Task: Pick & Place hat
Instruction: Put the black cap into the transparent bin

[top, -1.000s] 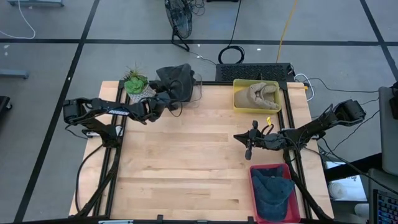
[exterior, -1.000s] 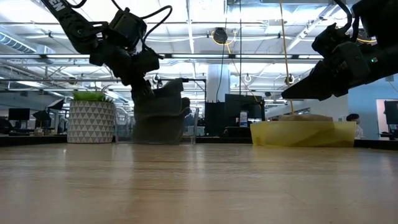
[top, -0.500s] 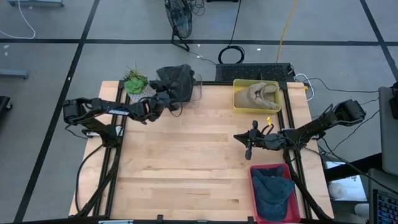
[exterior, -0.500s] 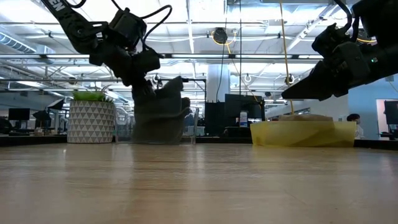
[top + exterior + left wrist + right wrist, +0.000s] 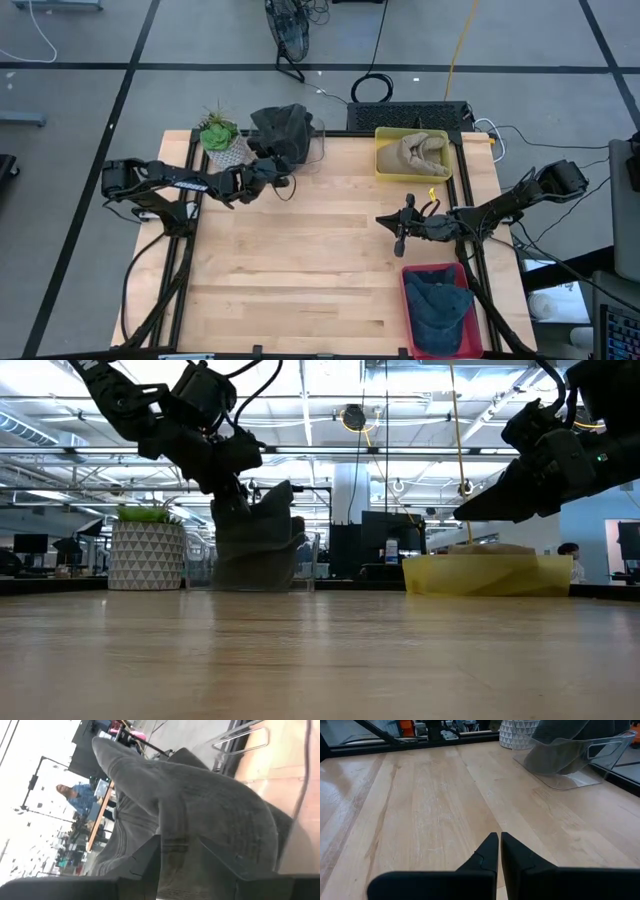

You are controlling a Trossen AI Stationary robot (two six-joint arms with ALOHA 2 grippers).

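A dark grey hat point(image 5: 285, 128) sits crumpled in a clear plastic bin point(image 5: 318, 142) at the table's far edge, next to a potted plant point(image 5: 220, 135). In the low view the hat point(image 5: 257, 545) rises above the bin's wall. My left gripper point(image 5: 275, 174) is at the hat's near side, open. In its wrist view a raised fold of the hat point(image 5: 172, 852) lies between the spread fingers, around my left gripper point(image 5: 180, 842). My right gripper point(image 5: 398, 238) waits shut above the table's right half, touching nothing. My left gripper reaches the hat slanting down from the table's left and near side, with a fold point(image 5: 172, 852) between its open fingers. Whether the fingers point(image 5: 147, 857) touch the cloth, I cannot tell. The hat rests in the bin.
A yellow bin point(image 5: 384, 168) at the far right holds a tan hat point(image 5: 415, 152). A red bin point(image 5: 406, 300) at the near right holds a blue hat point(image 5: 438, 312). Bare wood lies in the table's middle point(image 5: 300, 250). A person shows in the room behind the table.
My left gripper has drawn back a little from the hat toward the near edge. The hat has stayed in the clear bin.
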